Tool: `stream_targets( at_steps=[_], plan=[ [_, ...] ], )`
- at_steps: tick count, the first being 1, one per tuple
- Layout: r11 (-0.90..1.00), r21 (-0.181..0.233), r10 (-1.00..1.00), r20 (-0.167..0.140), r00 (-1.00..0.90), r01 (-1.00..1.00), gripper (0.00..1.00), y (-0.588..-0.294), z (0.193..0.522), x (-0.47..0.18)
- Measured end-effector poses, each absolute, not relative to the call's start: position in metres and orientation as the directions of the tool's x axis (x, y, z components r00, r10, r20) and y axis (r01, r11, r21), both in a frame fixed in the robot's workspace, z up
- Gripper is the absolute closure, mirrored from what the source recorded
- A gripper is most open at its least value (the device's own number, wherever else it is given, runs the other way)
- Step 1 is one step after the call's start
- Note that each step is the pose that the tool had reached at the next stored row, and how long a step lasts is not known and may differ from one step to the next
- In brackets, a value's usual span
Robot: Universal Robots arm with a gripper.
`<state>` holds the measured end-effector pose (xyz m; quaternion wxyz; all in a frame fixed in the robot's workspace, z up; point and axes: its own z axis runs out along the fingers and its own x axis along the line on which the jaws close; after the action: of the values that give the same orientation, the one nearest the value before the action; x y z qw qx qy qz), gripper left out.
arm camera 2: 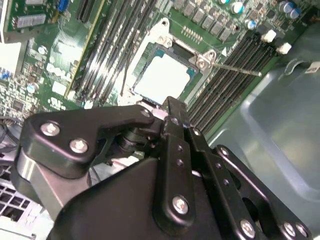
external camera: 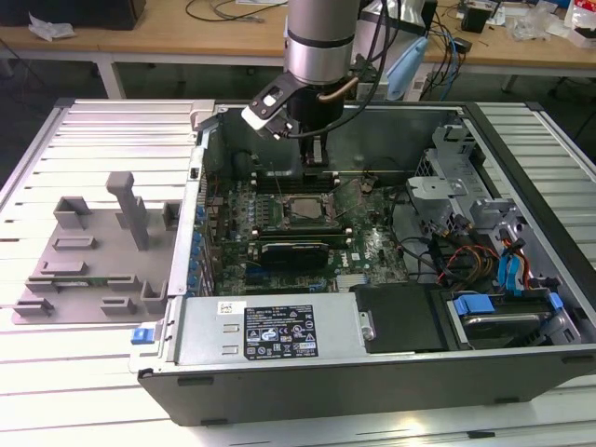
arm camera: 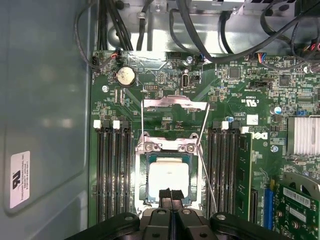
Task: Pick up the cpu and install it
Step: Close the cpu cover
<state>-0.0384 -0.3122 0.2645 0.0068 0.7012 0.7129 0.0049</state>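
The cpu (arm camera: 169, 180), a silvery square plate, lies flat in the motherboard socket (arm camera: 141, 172); it also shows in the second wrist view (arm camera 2: 162, 75) and in the exterior view (external camera: 303, 210). The socket's metal load plate (arm camera: 172, 103) is swung open, and its thin lever (arm camera: 207, 170) stands free beside it. My gripper (arm camera: 170, 192) hangs just above the cpu's edge, black fingers pressed together with nothing between them. It appears as well in the second wrist view (arm camera 2: 170, 102) and below the arm in the exterior view (external camera: 317, 154).
The open computer case (external camera: 521, 149) lies on a slatted table. Memory slots (arm camera: 112, 170) flank the socket on both sides. A grey fixture (external camera: 93, 251) sits at the exterior view's left. The power supply (external camera: 279, 331), drive bay (external camera: 503, 312) and cables (arm camera: 210, 30) crowd the case.
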Motion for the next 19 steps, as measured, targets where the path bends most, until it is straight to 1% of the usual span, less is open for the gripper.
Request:
stream_targets(
  at_steps=[9, 19],
  plan=[
    [0.016, 0.017, 1.000, -0.003, -0.016, 1.000, 0.89, -0.312, 0.265, -0.018],
    [0.016, 0.017, 1.000, -0.003, -0.016, 1.000, 0.89, -0.312, 0.264, 0.041]
  ],
)
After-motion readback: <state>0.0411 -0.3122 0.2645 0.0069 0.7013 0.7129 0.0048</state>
